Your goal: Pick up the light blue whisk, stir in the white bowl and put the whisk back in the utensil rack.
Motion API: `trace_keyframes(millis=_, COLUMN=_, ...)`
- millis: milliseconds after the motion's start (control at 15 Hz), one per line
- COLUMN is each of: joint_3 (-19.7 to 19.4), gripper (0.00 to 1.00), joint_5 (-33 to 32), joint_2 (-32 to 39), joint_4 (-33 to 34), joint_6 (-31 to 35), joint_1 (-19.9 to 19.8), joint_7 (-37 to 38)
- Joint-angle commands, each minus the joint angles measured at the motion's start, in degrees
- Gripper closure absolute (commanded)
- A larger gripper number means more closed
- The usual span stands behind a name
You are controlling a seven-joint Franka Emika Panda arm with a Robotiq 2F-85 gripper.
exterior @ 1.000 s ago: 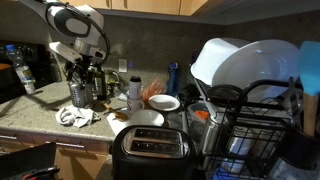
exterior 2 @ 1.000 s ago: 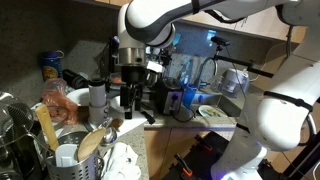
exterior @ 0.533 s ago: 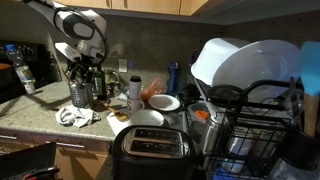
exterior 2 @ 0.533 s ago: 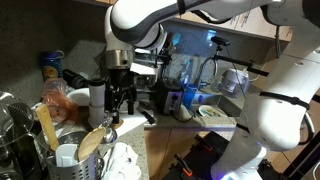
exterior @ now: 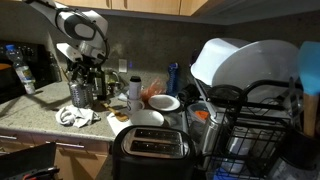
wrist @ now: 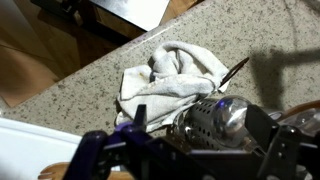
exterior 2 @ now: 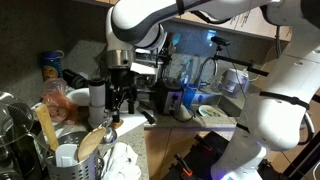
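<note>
The utensil rack [exterior: 80, 95] is a silvery mesh cup on the counter, with wooden spoons and other utensils standing in it [exterior 2: 90, 148]. My gripper [exterior: 86, 76] hangs close to it in both exterior views [exterior 2: 120, 98]. In the wrist view the mesh cup [wrist: 212, 120] lies between my two dark fingers [wrist: 200, 128], which are spread apart and hold nothing. I cannot pick out the light blue whisk among the utensils. A white dish [exterior: 140, 118] sits to the right of the rack, and its rim shows in the wrist view [wrist: 25, 150].
A crumpled white cloth [exterior: 72, 117] lies beside the rack [wrist: 170, 75]. Bottles and jars [exterior: 132, 90] stand along the wall. A black toaster [exterior: 150, 148] is in front, and a large black dish rack with white plates [exterior: 250, 110] is at the right.
My arm shifted a little sideways near the rack between one second and half a second ago. Since then nothing has visibly moved.
</note>
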Motion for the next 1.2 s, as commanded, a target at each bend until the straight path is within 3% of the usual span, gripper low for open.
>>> trace_keyframes(millis=0, joint_3=1.1, gripper=0.0, joint_5=-1.9, joint_2=1.3, joint_4=0.8, joint_6=0.0, joint_1=0.2, joint_7=4.5)
trace_keyframes(millis=533, joint_3=1.9, gripper=0.0, joint_5=-9.8, joint_2=3.0, joint_4=1.9, joint_6=-0.9, joint_1=0.5, joint_7=16.1)
trace_keyframes(millis=1133, joint_3=1.9, gripper=0.0, joint_5=-6.9, joint_2=2.8, joint_4=3.2, joint_6=3.7, joint_1=0.7, joint_7=21.9)
